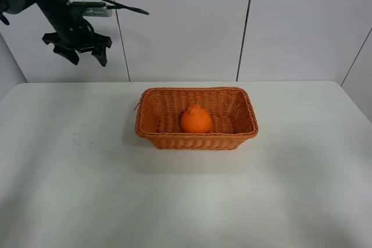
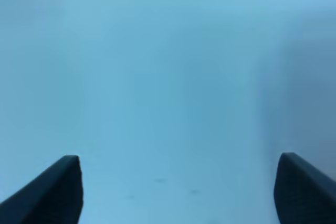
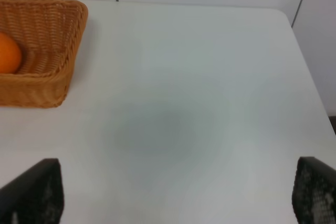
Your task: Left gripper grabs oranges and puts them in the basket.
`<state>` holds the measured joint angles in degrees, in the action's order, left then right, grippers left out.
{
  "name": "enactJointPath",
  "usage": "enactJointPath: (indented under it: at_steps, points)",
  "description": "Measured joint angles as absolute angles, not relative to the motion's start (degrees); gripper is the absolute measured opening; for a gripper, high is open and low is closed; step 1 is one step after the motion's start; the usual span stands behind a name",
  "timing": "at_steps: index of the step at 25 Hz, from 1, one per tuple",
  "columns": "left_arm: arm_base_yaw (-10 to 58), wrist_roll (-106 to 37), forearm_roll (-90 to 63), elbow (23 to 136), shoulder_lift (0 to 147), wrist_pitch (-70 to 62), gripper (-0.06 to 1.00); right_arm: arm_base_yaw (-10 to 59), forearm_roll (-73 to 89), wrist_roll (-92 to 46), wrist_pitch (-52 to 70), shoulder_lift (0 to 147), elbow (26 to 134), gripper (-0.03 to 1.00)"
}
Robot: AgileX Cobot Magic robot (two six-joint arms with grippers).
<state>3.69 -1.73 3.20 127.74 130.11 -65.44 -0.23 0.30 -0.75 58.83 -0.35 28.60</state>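
The orange point(image 1: 195, 119), round with a knobbed top, lies inside the woven wicker basket point(image 1: 150, 129) at the middle of the white table. My left gripper point(image 1: 78, 49) hangs high at the far left, well above and away from the basket, fingers splayed open and empty. In the left wrist view its two dark fingertips point(image 2: 55, 192) stand wide apart over bare table. The right wrist view shows the basket's end point(image 3: 50, 85) and part of the orange point(image 3: 9, 52). My right gripper point(image 3: 173, 198) is open and empty; it is out of the high view.
The white table point(image 1: 87, 190) has a rounded far right corner point(image 3: 281, 17). A few small dark specks point(image 1: 84, 135) lie on it left of the basket. White wall panels stand behind.
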Motion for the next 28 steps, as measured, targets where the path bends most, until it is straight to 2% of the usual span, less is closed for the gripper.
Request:
enactJointPath:
  at_steps: [4,11,18,28]
  points:
    - [0.1,-1.73,3.2,127.74,130.11,-65.69,0.85,-0.23,0.3,-0.75,58.83,-0.35,28.6,0.69]
    - [-0.26,-1.73,2.45,120.99,125.24,-66.89,0.85,-0.23,0.3,-0.75,58.83,-0.35,28.6,0.69]
    - [-0.16,-1.73,1.53,105.26,110.42,-68.06,0.85,-0.23,0.3,-0.75,58.83,-0.35,28.6,0.69]
    - [-0.16,-1.67,1.15,77.05,79.61,-68.06,0.85,-0.23,0.3,-0.75,58.83,-0.35,28.6,0.69]
